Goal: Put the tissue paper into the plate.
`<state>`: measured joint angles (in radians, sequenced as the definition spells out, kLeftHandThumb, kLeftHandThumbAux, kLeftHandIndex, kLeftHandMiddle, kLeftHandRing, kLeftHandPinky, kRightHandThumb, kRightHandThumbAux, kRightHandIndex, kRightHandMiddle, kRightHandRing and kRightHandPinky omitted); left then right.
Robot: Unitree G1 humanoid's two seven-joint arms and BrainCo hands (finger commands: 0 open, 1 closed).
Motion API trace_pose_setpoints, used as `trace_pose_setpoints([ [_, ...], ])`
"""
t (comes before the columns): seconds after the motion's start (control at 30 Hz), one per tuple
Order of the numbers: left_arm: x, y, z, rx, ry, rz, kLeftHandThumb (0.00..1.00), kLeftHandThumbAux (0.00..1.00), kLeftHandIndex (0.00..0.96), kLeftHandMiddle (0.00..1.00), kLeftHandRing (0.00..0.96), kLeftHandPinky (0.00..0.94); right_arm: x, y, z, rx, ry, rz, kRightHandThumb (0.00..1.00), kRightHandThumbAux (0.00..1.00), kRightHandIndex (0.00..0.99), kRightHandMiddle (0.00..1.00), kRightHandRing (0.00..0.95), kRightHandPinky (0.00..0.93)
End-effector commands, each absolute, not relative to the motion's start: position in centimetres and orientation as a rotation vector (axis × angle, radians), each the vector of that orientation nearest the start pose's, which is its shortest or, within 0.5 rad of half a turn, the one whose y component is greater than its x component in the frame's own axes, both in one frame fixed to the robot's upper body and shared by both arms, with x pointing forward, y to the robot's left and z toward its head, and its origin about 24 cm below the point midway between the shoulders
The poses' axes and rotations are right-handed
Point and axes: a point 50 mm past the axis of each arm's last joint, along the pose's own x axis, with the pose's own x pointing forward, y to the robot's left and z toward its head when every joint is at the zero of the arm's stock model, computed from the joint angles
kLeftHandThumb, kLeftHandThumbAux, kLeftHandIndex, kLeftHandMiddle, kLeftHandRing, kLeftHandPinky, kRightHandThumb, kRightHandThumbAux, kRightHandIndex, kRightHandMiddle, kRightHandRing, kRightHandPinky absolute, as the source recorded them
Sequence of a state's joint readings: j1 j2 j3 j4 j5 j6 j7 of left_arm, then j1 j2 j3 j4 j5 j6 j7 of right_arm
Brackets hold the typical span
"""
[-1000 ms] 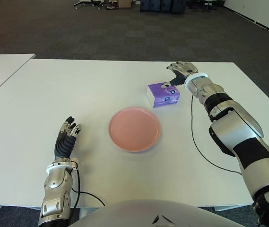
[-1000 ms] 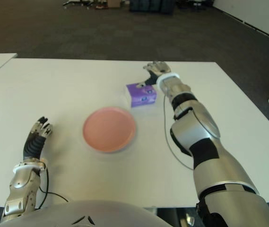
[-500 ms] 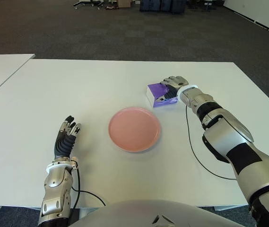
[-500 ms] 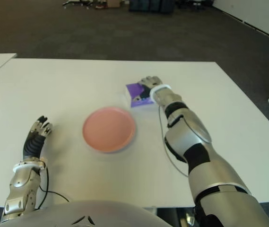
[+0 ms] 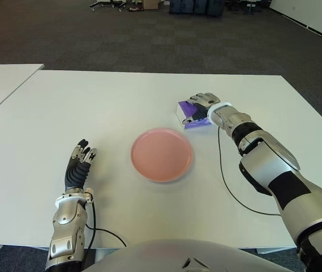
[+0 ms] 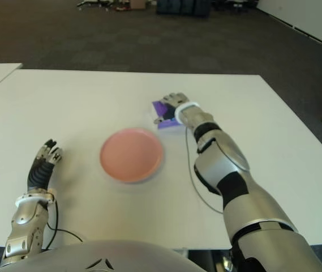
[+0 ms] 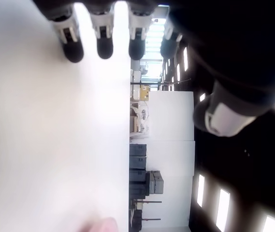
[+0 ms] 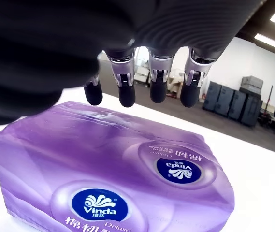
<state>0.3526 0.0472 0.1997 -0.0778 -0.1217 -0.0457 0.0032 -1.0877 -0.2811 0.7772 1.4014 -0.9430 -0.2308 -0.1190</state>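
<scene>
Count: one tissue pack [image 8: 113,183], one plate [image 5: 162,154], two robot hands, one white table [image 5: 93,113] carrying them; part of a second white table [image 5: 2,79] shows beyond the left edge.

Tissue pack, location: lies flat on the table, toward the far right part of the surface, beyond the plate and to its right, apart from the plate rim. It is outside the plate.

Tissue pack, orientation: a flat rectangular block with its broad face up. In the eye views the long axis runs roughly left to right, slightly skewed to the far edge of the table.

Tissue pack, appearance: soft purple wrapper, glossy, with lighter swirl shading. Two round blue "Vinda" logos are printed on it, one on the upper face and one on the near side; the word "Deluxe" and further white characters sit below one logo.

Plate: round, pink, shallow, near the centre of the table; nothing lies in it.

Right hand [image 5: 201,106]: reached out over the tissue pack, palm down. In the right wrist view four fingertips [image 8: 126,94] hang extended above the far side of the pack with a gap visible below them; the fingers are spread and grip nothing.

Left hand [image 5: 80,166]: shows near the front left part of the table, left of the plate, fingers extended and holding nothing.
</scene>
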Motion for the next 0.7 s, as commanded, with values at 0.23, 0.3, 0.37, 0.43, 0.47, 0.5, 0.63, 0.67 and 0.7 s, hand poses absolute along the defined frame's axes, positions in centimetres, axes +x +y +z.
trace_pose_setpoints([
  [0.23,16.61,22.70,-0.52,-0.006,0.208,0.307,0.025,0.522,0.000,0.000,0.000,0.006,39.38,-13.06,7.21,-1.903,-0.037,0.585,0.410,0.250,0.000,0.000,0.000,0.000],
  [0.3,16.66,22.65,-0.52,-0.005,0.207,0.308,0.025,0.522,0.000,0.000,0.000,0.007,39.35,-13.02,7.14,-1.914,-0.038,0.592,0.411,0.250,0.000,0.000,0.000,0.000],
  [0.37,16.67,22.63,-0.50,-0.007,0.205,0.307,0.027,0.522,0.000,0.000,0.000,0.009,39.32,-12.96,7.09,-1.921,-0.041,0.597,0.410,0.249,0.000,0.000,0.000,0.000],
  [0.43,16.67,22.64,-0.46,-0.013,0.200,0.303,0.029,0.522,0.000,0.000,0.000,0.009,39.31,-12.90,7.06,-1.928,-0.043,0.601,0.409,0.249,0.000,0.000,0.000,0.000],
  [0.47,16.68,22.64,-0.44,-0.015,0.199,0.301,0.031,0.523,0.000,0.000,0.000,0.008,39.30,-12.89,7.05,-1.931,-0.044,0.602,0.408,0.249,0.000,0.000,0.000,0.000],
  [0.5,16.68,22.64,-0.43,-0.016,0.198,0.300,0.033,0.523,0.000,0.000,0.000,0.005,39.30,-12.89,7.05,-1.933,-0.044,0.603,0.408,0.250,0.000,0.000,0.000,0.000],
  [0.63,16.68,22.58,-0.46,-0.017,0.202,0.301,0.035,0.522,0.000,0.000,0.000,0.001,39.29,-12.87,7.00,-1.941,-0.044,0.605,0.407,0.251,0.000,0.000,0.000,0.000],
  [0.67,16.67,22.56,-0.46,-0.018,0.203,0.303,0.036,0.522,0.000,0.000,0.000,0.001,39.29,-12.87,6.99,-1.943,-0.044,0.605,0.407,0.252,0.000,0.000,0.000,0.000],
  [0.7,16.67,22.56,-0.46,-0.019,0.204,0.303,0.037,0.521,0.000,0.000,0.000,0.003,39.29,-12.88,6.99,-1.944,-0.043,0.605,0.406,0.253,0.000,0.000,0.000,0.000],
])
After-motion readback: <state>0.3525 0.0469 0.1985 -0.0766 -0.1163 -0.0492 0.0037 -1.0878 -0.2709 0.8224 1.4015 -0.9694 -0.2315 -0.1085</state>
